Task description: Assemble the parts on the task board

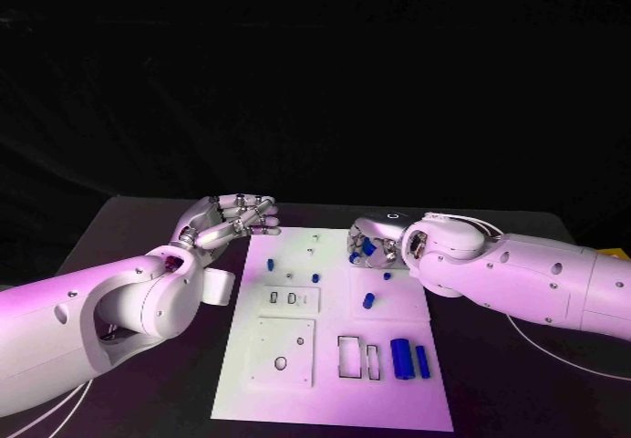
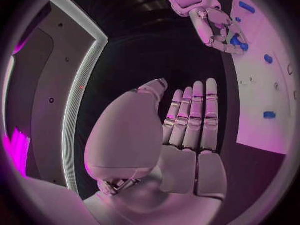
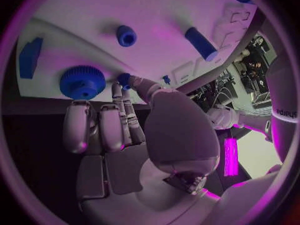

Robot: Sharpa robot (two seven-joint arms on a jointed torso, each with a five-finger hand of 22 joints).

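Note:
The white task board [image 1: 395,392] lies in the middle of the black table. My right hand [image 1: 372,245] reaches over its far right corner and pinches a small blue part [image 3: 125,78] between thumb and fingertip, just above the board [image 3: 94,15]. Beside that pinch sit a blue gear [image 3: 82,81], a blue block [image 3: 29,57], a short blue peg [image 3: 126,35] and a longer blue cylinder [image 3: 201,43]. My left hand [image 1: 237,219] hovers off the board's far left corner; its palm and straight fingers [image 2: 194,120] hold nothing. The right hand [image 2: 215,27] is visible beyond it.
More blue parts lie on the board: a cylinder [image 1: 369,299] mid-right, two long pieces [image 1: 399,358] near the front right, small pegs [image 1: 270,265] on the left. Rectangular slots [image 1: 355,356] and a plate with a hole [image 1: 282,362] sit near the front. Bare table flanks the board.

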